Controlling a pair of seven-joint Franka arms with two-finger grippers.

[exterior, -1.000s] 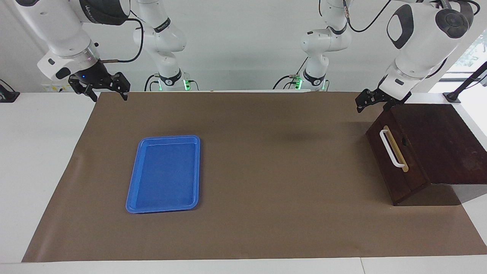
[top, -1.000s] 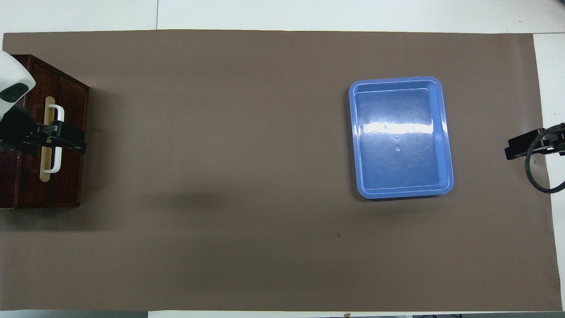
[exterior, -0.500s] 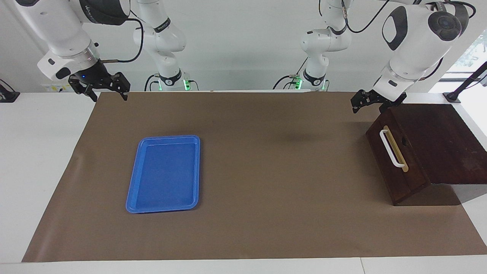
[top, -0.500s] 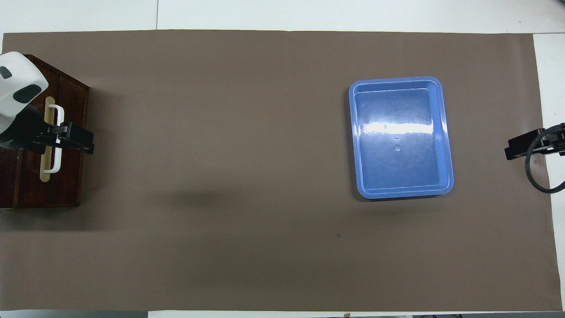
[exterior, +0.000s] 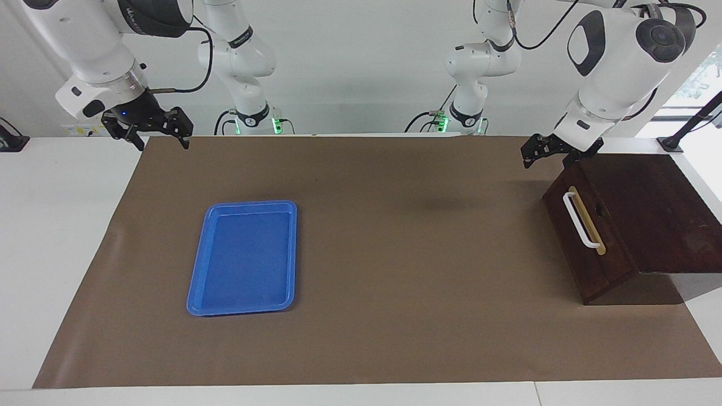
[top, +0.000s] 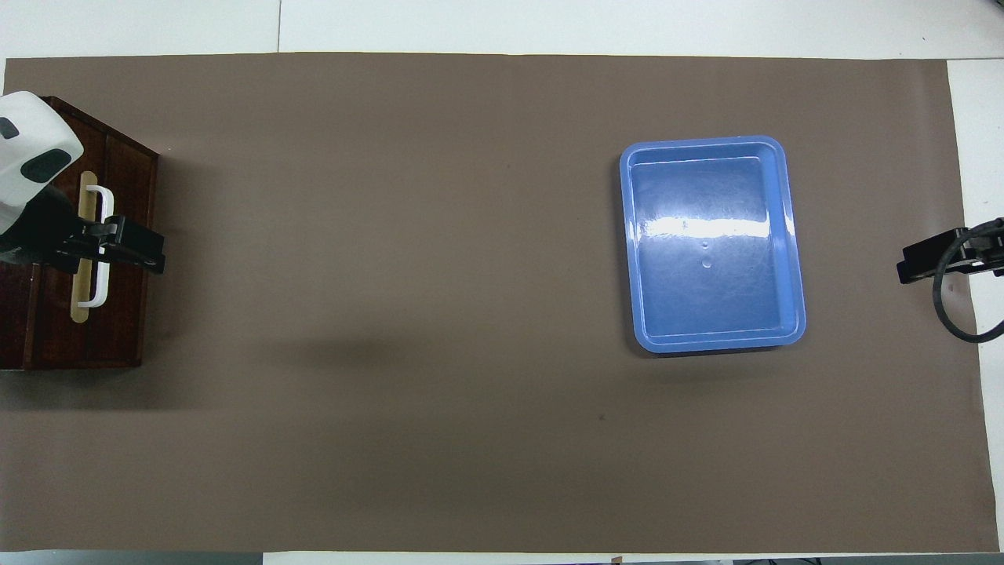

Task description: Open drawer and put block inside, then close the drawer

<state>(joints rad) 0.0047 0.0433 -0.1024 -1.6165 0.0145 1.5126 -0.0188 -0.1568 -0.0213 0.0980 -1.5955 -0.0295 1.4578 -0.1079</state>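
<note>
Item 1, drawer [exterior: 586, 234]: shut in its dark wooden box at the left arm's end of the table [exterior: 395, 338], white handle [exterior: 579, 220] untouched.

Item 2, block: I see none anywhere, neither on the table nor in the blue tray [exterior: 243, 257], which lies toward the right arm's end. It may already be in the shut drawer; I cannot tell.

Item 3, left pincer [exterior: 544, 151]: jaws wide, holding nothing, raised above the middle of the box's handle side. Over the last second it has barely moved, so I cannot tell whether it is lining up on the handle or backing off.

Item 4, right pincer [exterior: 155, 132]: jaws wide, empty, unmoved, waiting over the table edge at its own end.
</note>
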